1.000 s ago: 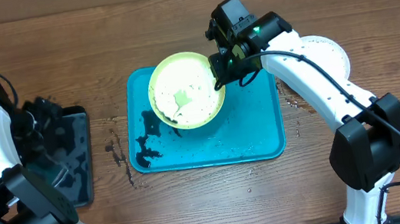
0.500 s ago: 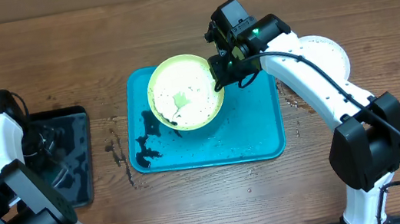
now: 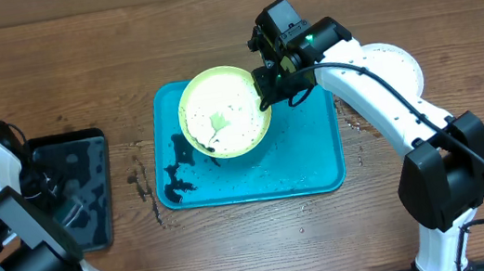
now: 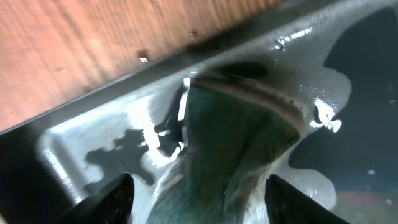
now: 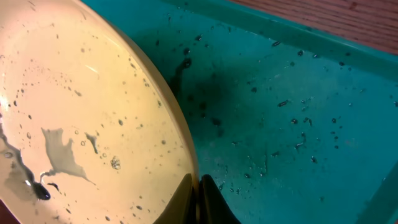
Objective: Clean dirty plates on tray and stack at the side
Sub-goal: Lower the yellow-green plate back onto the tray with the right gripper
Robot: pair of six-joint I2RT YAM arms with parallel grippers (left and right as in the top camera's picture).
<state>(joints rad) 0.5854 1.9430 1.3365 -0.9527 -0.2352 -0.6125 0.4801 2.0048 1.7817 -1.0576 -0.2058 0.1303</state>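
Note:
My right gripper (image 3: 265,88) (image 5: 199,186) is shut on the right rim of the yellow-green plate (image 3: 223,110) (image 5: 74,112) and holds it tilted above the turquoise tray (image 3: 311,159) (image 5: 292,93). The plate has a wet patch and a dark smear near its lower left edge. A white speckled plate (image 3: 396,64) lies on the table to the right, partly under the right arm. The light blue plate is not visible. My left gripper (image 3: 44,178) (image 4: 205,199) is open, its fingers on either side of a dark green sponge (image 4: 242,143).
The sponge lies in a wet black tray (image 3: 93,211) (image 4: 93,124) at the left. Dark liquid pools at the turquoise tray's lower left (image 3: 174,186). Dark drops spot the wood beside it (image 3: 140,182) and right of the tray (image 3: 353,125).
My left arm has swung left and its gripper has come down over the sponge in the black tray. The right gripper and the plate have stayed in place.

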